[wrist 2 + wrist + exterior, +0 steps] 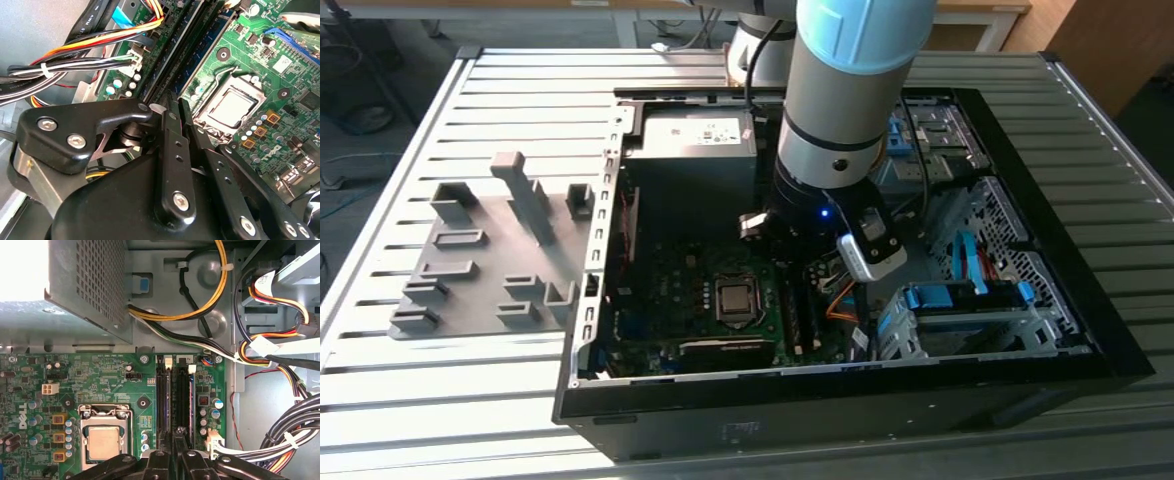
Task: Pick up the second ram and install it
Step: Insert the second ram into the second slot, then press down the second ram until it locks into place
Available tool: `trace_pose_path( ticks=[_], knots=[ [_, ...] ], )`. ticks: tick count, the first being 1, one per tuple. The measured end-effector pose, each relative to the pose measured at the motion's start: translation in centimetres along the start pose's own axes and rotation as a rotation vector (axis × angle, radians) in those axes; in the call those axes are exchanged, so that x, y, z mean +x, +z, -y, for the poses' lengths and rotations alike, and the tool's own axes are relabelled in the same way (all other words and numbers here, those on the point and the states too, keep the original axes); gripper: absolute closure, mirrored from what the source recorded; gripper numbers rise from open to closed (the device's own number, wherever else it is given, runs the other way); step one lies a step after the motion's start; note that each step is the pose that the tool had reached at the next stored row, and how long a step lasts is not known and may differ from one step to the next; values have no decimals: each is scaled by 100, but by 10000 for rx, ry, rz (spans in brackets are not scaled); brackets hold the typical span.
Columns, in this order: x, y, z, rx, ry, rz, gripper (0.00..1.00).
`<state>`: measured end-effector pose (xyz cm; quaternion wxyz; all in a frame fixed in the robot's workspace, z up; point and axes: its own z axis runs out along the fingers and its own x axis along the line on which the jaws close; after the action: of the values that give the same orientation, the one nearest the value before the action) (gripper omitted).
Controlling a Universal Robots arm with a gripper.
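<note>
We see the gripper (172,107) low inside the computer case (1067,300), its jaws drawn close together over the memory slots (172,395). The second ram (181,400) stands on edge in a slot directly beneath the jaws, with the processor socket (104,437) just beside them; we cannot tell whether they pinch it.

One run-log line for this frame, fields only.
gripper: fingers closed together over the memory slots | location: inside open computer case, beside CPU socket | second ram: cannot tell if held
</note>
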<state>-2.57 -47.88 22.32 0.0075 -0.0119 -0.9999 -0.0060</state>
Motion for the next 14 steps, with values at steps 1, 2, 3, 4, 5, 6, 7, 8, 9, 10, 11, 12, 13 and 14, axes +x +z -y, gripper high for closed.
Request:
trace_pose_path(
  ticks=[1,2,3,4,5,6,7,8,9,10,11,12,13,14],
  knots=[
    [0,0,0,0,1,0,82],
    [0,0,0,-1,3,0,82],
    [0,0,0,0,4,0,82],
    [0,0,0,0,5,0,82],
    [-1,0,0,0,14,0,82],
    [-2,0,0,-2,44,0,82],
    [-3,0,0,-2,95,1,82],
    [-3,0,0,-3,166,2,82],
    [-3,1,0,-4,230,3,82],
    [-4,1,4,-4,259,3,82],
    [-4,1,8,-5,261,3,82],
    [-5,1,15,-4,261,3,82],
    [-4,0,19,-4,262,3,82],
    [-4,1,19,-4,262,3,82]
  ],
)
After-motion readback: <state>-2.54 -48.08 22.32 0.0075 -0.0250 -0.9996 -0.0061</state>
